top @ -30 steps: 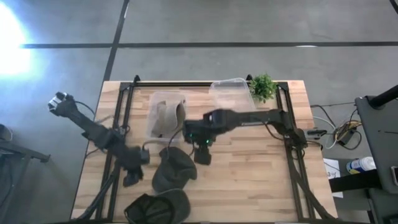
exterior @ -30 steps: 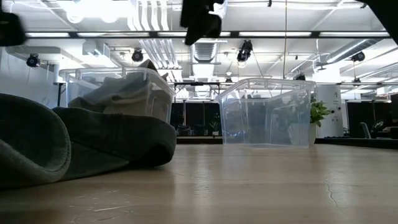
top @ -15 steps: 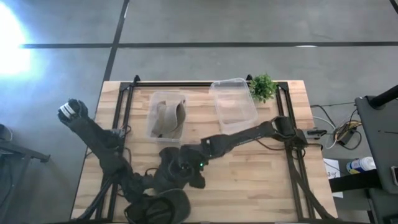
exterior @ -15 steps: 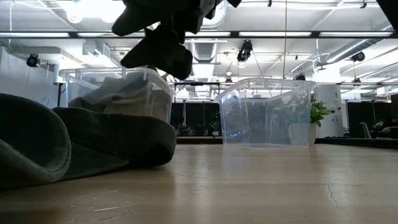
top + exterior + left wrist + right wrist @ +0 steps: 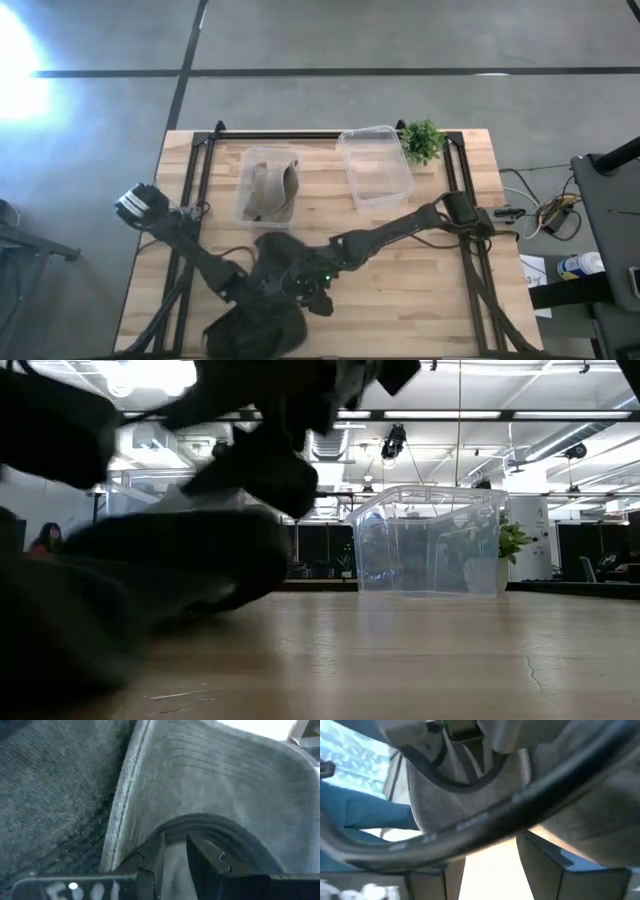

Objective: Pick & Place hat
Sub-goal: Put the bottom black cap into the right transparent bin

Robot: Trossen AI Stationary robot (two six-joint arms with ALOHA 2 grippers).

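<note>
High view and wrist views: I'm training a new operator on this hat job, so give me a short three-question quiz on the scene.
1. True or false: the plant stands inside the empty bin.
2. Which bin already holds a hat: (a) the left bin, (b) the empty bin, (c) neither?
3. Fill in: both the left gripper and the right gripper are down at the dark ____ near the table's front edge.

Key: 1 false, it stands beside it; 2 a; 3 hats.
</note>
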